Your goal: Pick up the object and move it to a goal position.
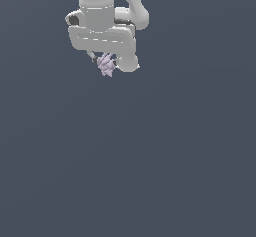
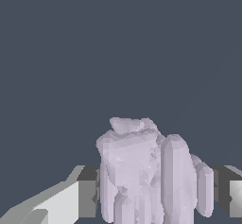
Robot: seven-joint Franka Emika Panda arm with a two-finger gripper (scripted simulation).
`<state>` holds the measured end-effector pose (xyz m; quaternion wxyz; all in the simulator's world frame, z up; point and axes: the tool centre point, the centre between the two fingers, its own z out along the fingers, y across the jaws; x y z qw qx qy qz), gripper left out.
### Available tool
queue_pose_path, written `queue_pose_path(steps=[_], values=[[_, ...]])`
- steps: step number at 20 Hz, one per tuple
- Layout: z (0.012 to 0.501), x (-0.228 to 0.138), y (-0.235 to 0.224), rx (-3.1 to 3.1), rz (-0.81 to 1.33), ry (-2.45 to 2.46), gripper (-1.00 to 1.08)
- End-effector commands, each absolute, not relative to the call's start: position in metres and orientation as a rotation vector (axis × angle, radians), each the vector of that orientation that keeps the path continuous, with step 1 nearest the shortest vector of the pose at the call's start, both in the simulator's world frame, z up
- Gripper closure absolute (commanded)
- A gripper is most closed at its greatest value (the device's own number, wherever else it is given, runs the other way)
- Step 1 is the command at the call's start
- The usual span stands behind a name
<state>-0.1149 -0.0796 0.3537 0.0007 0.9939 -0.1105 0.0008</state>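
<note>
- The object (image 1: 106, 64), a small pale lilac clump with a spiky surface, sits at about 11 o'clock in the exterior view, directly under the white robot arm (image 1: 102, 28).
- In the wrist view the object (image 2: 142, 171) fills the space between the two fingers (image 2: 85, 192) of the pincer (image 2: 153, 194), and both fingers look pressed against its sides, so I judge the pincer is closed on the object, its fingers held wide apart by it.
- The step in hand seems to be the carrying (the grasp looks already made), but I cannot tell if the object is lifted or rests on the grey surface (image 1: 150, 171), because no shadow or edge shows the height.
- No goal marker is visible in either view, so the direction of the next move cannot be read from here; it calls for a firm hold and a smooth travel, since a lumpy shape could slip or turn between flat fingers.
- In the exterior view the fingers are nearly hidden behind the arm body, and the arm is cut off at 12 o'clock.
- In the wrist view the lower part of the object is cut off by the frame.
</note>
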Motion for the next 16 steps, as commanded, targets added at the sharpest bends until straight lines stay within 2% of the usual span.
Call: queue_pose_path(steps=[1,9,16], values=[[0.378,-0.116,-0.077,3.121,0.000,-0.347,1.08],[0.431,-0.115,-0.073,3.122,0.000,-0.346,1.08],[0.451,-0.114,-0.071,3.122,0.000,-0.346,1.08]])
